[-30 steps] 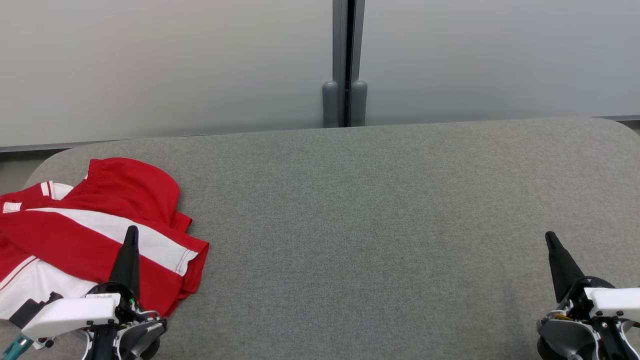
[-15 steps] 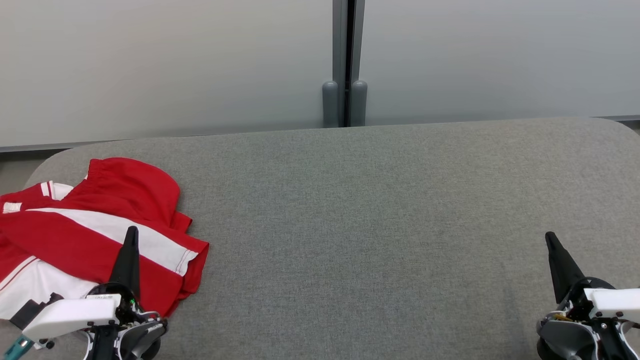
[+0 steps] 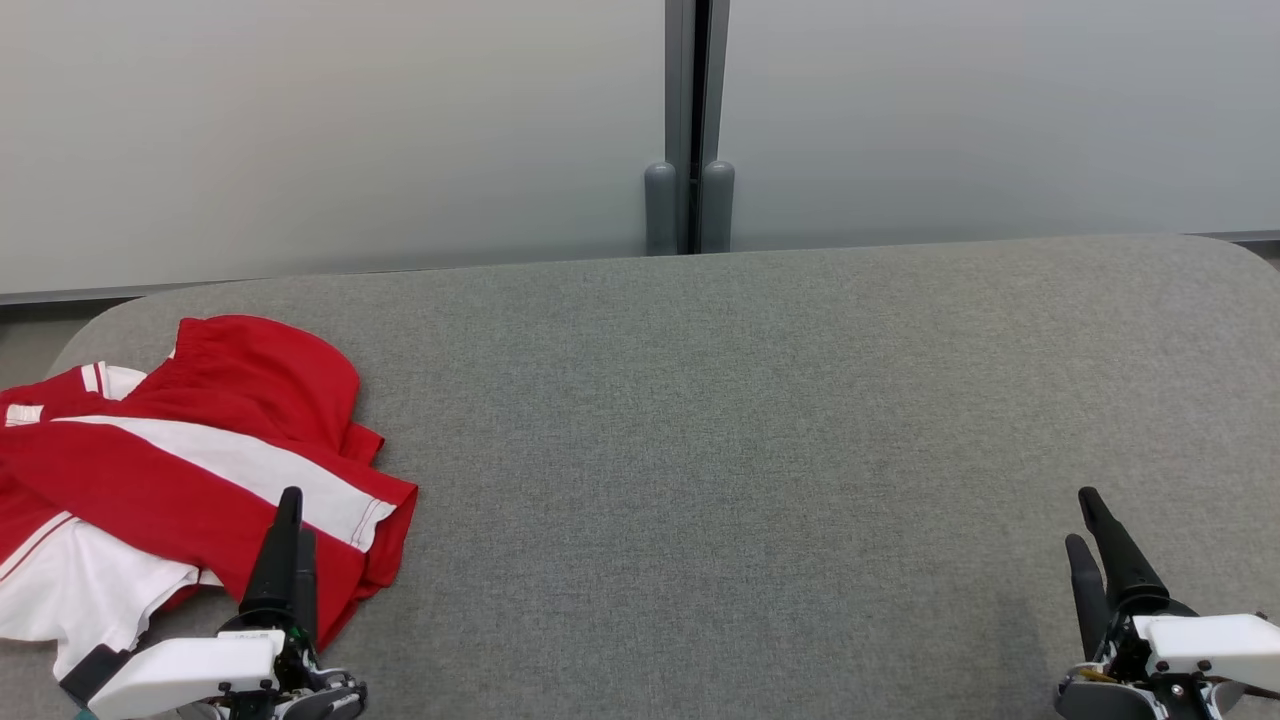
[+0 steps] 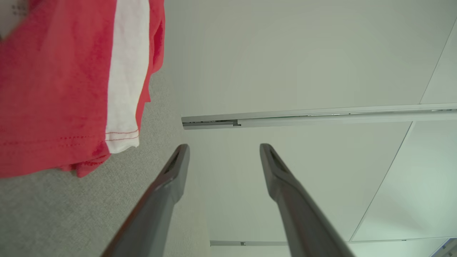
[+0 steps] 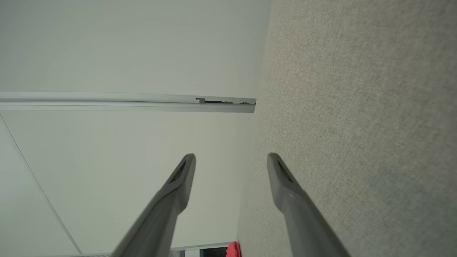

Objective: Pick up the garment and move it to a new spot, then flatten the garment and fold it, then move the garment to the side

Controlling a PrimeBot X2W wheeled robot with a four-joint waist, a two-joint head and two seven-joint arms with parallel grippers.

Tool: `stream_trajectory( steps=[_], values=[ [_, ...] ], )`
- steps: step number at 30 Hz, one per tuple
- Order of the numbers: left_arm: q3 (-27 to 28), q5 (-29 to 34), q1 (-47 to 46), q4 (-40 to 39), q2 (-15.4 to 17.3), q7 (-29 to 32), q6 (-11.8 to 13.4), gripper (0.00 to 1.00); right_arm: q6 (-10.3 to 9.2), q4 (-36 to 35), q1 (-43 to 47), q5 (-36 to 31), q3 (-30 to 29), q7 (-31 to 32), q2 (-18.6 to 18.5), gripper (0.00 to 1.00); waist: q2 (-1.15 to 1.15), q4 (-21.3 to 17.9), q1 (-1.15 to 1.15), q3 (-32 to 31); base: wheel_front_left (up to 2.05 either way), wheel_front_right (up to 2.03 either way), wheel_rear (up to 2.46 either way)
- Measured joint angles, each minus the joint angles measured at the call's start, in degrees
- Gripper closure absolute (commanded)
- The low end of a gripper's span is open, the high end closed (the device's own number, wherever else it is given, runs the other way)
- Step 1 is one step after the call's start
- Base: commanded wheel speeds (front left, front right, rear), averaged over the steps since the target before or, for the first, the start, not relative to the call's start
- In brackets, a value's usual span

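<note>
At seven o'clock on the grey table, the left gripper stands parted and empty, fingers pointing to twelve, by the near edge of the red-and-white garment, which lies crumpled at nine. At five o'clock the right gripper is likewise spread, holding nothing.
</note>
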Motion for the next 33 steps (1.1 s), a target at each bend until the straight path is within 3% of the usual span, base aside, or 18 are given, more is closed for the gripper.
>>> stream_trajectory(
  steps=[9,25,33],
  values=[
    [-1.5,8.0,0.0,-0.8,0.1,-2.3,0.8,0.00,0.00,-3.0,0.3,-11.0,1.3,-2.3,0.0,0.00,0.00,0.0,0.00,0.0,0.00,0.00,0.00],
    [-4.4,31.4,0.5,-2.8,1.4,-6.1,2.9,0.00,0.00,-7.0,1.1,-33.3,4.2,-6.1,-1.5,0.00,0.00,0.1,0.00,-0.3,0.00,0.00,0.00],
    [-5.2,40.7,1.5,-2.5,2.5,-7.7,4.6,0.00,0.00,-8.0,1.6,-40.8,5.4,-7.6,-2.4,0.00,0.00,0.1,0.00,-0.6,0.00,0.00,0.00]
  ],
)
